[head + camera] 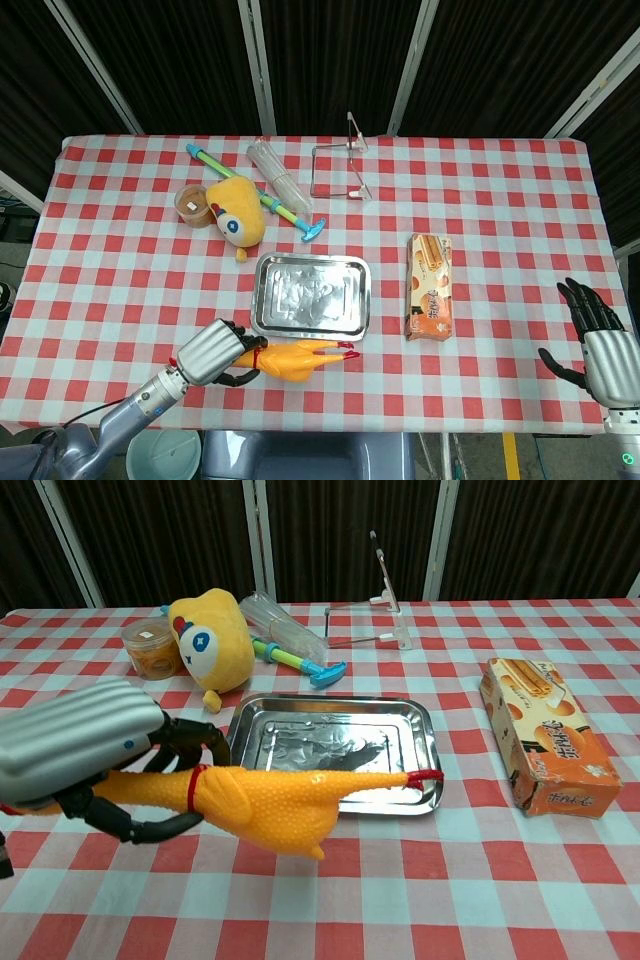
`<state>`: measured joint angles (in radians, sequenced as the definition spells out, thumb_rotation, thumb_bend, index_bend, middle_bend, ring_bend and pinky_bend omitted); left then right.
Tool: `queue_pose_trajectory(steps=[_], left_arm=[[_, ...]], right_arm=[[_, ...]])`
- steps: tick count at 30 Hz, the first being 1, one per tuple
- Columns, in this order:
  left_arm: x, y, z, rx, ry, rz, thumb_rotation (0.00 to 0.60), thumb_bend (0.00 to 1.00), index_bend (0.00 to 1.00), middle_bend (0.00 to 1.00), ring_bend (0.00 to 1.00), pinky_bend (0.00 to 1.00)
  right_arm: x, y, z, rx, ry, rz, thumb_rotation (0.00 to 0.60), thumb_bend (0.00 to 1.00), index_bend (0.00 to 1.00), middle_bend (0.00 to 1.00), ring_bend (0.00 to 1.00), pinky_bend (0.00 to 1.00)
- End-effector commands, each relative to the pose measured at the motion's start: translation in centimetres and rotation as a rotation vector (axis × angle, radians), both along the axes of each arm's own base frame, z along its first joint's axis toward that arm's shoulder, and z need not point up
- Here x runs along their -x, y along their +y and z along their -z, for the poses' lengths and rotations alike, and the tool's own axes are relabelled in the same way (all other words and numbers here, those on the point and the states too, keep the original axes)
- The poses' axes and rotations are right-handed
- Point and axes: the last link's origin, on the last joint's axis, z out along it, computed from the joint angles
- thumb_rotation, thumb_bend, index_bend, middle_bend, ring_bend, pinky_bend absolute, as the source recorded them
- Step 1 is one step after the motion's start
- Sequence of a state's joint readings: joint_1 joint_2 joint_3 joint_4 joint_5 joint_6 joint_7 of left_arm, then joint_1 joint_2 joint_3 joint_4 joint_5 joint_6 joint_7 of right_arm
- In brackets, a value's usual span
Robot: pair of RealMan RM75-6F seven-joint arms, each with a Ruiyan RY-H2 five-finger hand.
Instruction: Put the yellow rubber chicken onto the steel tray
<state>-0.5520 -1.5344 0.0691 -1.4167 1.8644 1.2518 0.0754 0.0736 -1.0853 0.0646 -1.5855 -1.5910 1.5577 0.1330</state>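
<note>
My left hand (212, 352) (85, 755) grips the yellow rubber chicken (298, 357) (275, 798) by its neck. The chicken hangs level above the cloth, its red-tipped feet toward the right. In the chest view the feet overlap the steel tray's (268, 323) (415, 730) near edge. The tray lies just beyond the chicken, with nothing in it. My right hand (604, 348) is open at the table's right front corner, far from both; the chest view does not show it.
A yellow plush toy (237, 208) (209, 635), a small jar (192, 205), a water squirter (262, 193) and a clear plastic tube (277, 172) lie behind the tray at the left. A wire stand (340, 165) is at the back. A biscuit box (429, 285) (546, 735) lies right of the tray.
</note>
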Motion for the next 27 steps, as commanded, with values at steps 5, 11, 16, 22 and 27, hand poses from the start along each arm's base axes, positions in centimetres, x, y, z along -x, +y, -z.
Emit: queue_pose_trajectory(steps=[5, 11, 16, 22, 27], left_arm=[[-2.9, 3.1, -5.8, -0.1, 0.003, 0.041, 0.6, 0.83, 0.63, 0.73, 0.66, 0.77], [-5.9, 4.6, -8.8, -0.113, 0.012, 0.029, 0.6, 0.82, 0.63, 0.73, 0.67, 0.77], [-8.3, 5.3, -9.6, -0.107, 0.017, 0.02, 0.6, 0.8, 0.63, 0.73, 0.67, 0.77], [-10.7, 5.9, -8.1, -0.078, 0.024, 0.01, 0.6, 0.79, 0.63, 0.73, 0.66, 0.77], [-12.7, 5.8, -6.4, -0.023, 0.036, 0.002, 0.6, 0.79, 0.63, 0.73, 0.66, 0.78]], right_arm=[[-4.7, -1.1, -1.0, -0.172, -0.254, -0.17, 0.6, 0.26, 0.0, 0.09, 0.1, 0.23], [-8.4, -1.9, -0.4, -0.421, -0.442, -0.243, 0.6, 0.26, 0.0, 0.08, 0.1, 0.23], [-11.1, -3.1, 1.3, -0.562, -0.456, -0.28, 0.6, 0.26, 0.0, 0.08, 0.05, 0.19], [-13.0, -4.7, 4.0, -0.659, -0.492, -0.26, 0.6, 0.26, 0.0, 0.06, 0.0, 0.15], [-14.3, -6.1, 6.3, -0.722, -0.547, -0.229, 0.6, 0.26, 0.0, 0.03, 0.0, 0.09]])
